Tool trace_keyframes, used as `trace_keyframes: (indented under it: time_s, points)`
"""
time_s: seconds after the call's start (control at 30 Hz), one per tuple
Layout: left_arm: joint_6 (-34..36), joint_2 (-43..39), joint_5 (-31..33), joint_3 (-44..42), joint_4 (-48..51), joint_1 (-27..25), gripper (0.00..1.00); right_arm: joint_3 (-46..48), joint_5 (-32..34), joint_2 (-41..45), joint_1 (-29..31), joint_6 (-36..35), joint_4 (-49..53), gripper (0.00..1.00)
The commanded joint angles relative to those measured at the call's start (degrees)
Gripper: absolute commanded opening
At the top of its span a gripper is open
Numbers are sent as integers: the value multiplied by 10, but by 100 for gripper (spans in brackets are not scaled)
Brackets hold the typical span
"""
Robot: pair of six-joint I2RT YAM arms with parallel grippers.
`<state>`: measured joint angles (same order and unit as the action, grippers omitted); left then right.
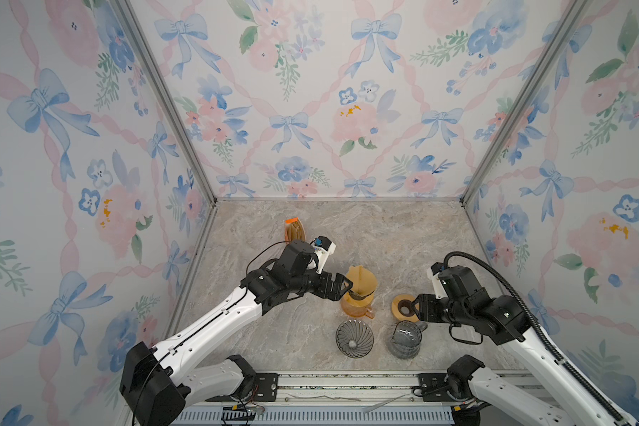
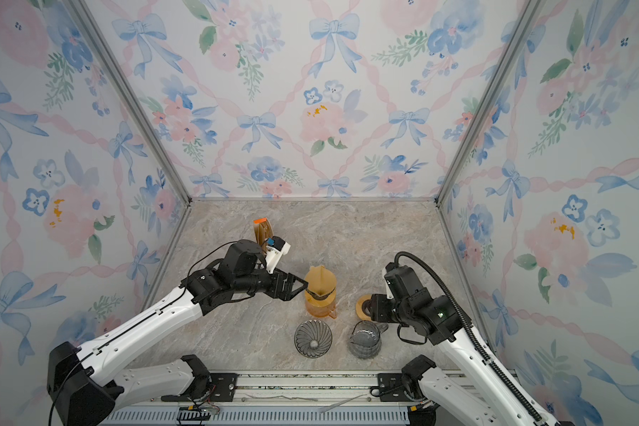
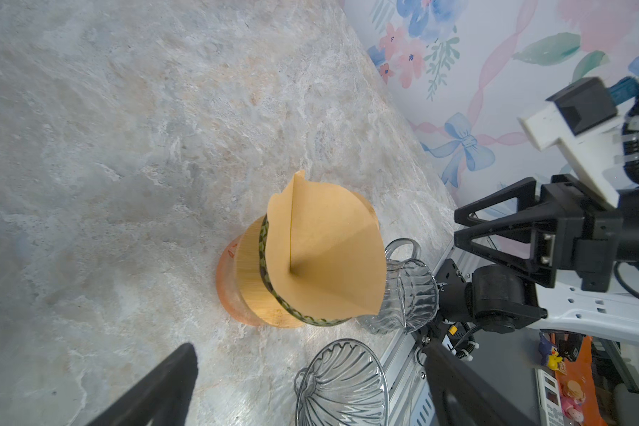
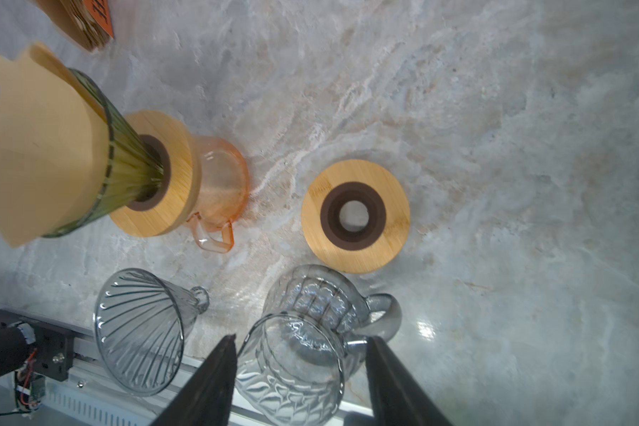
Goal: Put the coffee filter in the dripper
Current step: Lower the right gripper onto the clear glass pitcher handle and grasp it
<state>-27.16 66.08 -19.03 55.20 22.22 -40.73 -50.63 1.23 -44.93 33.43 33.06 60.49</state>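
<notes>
Filter's in! The coffee filter (image 1: 360,278) sits in the green dripper (image 4: 126,166), cone tip down, mouth up, long axis upright, with its paper standing above the glass rim and 1 peaked tab rising on the back-wall side. The dripper rests in a wooden ring (image 4: 178,155) on the orange carafe (image 1: 355,308), mid-table. The left gripper (image 1: 347,289) hangs just beside the dripper, claw spread wide, nothing in it. The right gripper (image 1: 417,308) is at the spare wooden ring (image 4: 355,173), claw apart and empty. The left wrist view looks straight down into the cone, showing a crease running to the tip. The right wrist view gives the side instead: ribbed green glass narrowing into the ring's dark hole, which in both top views is only a dark band. Near the front rail, a clear dripper (image 1: 354,338) stands mouth up beside a clear pitcher (image 1: 404,339); the filter pack (image 1: 294,230) stands further back.
</notes>
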Motion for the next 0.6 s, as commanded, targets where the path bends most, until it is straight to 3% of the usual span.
trace_keyframes:
  time_s: [0.0,0.3,0.57]
  points:
    - [7,-11,-14,-12,-33,-2,98,5,59,2,40,70,75,55]
    - [10,-16,-21,-27,-47,-3,98,44,65,2,116,142,92,42]
    - [6,-19,-20,-31,-47,-3,98,90,50,11,127,177,56,35]
